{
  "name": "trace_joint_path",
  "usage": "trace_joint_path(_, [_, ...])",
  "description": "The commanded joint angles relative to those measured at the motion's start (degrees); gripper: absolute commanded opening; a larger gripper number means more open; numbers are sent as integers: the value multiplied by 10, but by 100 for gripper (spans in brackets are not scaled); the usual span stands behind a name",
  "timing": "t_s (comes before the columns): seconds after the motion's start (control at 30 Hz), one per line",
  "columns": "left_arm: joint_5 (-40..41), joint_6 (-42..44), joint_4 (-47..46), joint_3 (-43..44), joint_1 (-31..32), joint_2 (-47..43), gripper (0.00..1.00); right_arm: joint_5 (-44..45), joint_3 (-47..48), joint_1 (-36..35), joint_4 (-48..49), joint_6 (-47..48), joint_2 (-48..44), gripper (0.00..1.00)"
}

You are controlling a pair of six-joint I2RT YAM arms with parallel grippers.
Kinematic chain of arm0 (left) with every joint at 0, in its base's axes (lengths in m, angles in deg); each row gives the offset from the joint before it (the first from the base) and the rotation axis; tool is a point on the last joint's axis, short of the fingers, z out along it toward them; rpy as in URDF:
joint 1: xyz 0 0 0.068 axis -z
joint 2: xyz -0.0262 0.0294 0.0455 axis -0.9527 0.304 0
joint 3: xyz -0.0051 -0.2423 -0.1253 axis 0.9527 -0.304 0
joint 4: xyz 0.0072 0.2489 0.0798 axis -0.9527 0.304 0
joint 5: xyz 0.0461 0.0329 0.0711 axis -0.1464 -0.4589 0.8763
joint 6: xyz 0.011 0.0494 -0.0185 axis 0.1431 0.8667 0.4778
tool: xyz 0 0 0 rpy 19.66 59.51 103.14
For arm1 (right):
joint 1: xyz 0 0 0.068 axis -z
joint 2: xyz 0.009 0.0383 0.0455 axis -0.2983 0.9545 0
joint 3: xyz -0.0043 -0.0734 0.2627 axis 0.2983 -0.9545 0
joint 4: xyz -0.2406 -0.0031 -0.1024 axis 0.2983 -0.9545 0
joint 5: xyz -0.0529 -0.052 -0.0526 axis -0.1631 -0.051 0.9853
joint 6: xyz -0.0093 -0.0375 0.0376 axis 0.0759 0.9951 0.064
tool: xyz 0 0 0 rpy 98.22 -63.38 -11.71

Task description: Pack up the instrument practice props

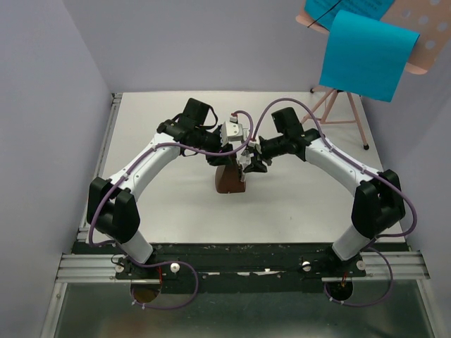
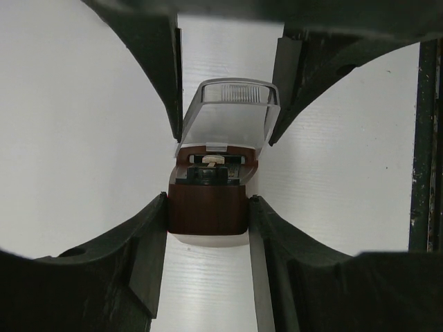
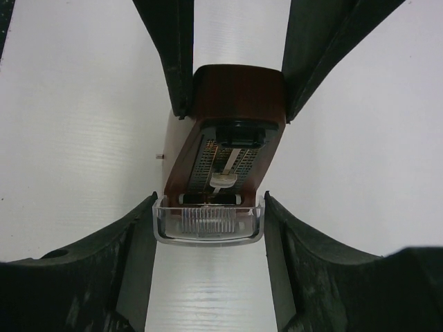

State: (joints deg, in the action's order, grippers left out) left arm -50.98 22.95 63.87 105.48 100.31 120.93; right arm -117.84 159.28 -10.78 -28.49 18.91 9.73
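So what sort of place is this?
Probably a robot test cell: plain walls box in a white table, two arms sit bolted to an aluminium rail, and a metronome and pink music stand serve as props.

No legible text, label, brand or number found. Marks on the metronome (image 3: pixel 239 90) dial and far blue paper (image 1: pixel 352 10): unreadable.

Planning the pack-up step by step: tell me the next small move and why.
Probably the right pincer should ease the clear cover down over the face of the metronome. The cover sits tilted off the brown body, the pendulum is exposed, and the left pincer clamps the body to steady it.
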Motion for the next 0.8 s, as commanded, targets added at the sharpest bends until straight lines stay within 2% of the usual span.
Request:
trace_joint_path(0.0, [-14,-8,20,-16,4,7,0,22,-16,-12,24,-6,2,0])
trace_joint_path(0.37, [-15,-9,21,-13,4,7,0,38,-11,-12,52,-27,19,0])
trace_joint_path(0.77, [-15,-7,24,-10,4,10,0,37,44,-13,-49,-18,54,0])
